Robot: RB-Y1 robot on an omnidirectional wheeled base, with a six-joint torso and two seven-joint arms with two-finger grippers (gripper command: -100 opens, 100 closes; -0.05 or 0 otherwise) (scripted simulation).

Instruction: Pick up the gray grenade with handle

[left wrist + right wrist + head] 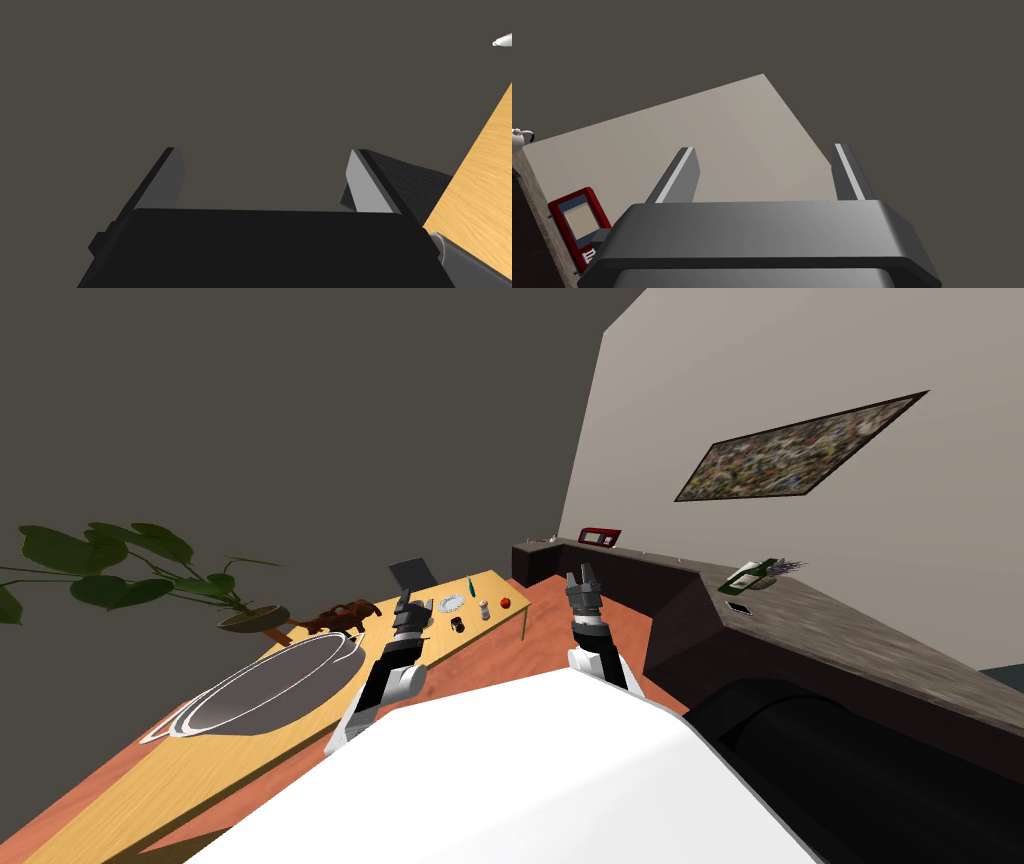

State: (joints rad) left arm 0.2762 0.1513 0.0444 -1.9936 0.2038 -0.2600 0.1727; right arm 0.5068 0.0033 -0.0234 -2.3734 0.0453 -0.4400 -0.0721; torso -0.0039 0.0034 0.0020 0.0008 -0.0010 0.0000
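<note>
Task object: the grenade (457,624) is taken to be the small dark grey lump standing on the far half of the table (200,768); its handle cannot be made out from here.
Neighbours: it is flanked by a small plate (451,604) and a pale little bottle (485,610), with a red ball (506,602) beyond; these are set close, so a narrow entry is judged necessary.
Left end effector (262,155): it is held out above the table, fingers spread apart with nothing between them; it is aimed at the dark wall rather than down at the grenade, so no approach line is set; the wooden table edge is seen just beside one finger.
Right end effector (762,150): it is raised over the reddish floor, off the table, fingers likewise apart and empty; it is judged to be parked clear of the work.
Choice of arm: the grenade lies near the left end effector and well apart from the right, so the left is judged the likelier one for the grasp.
Near end of table: a large pan (270,688) is placed there, well apart from the grenade; no hindrance is expected from it.
Step in hand: the reach is judged not yet begun.
</note>
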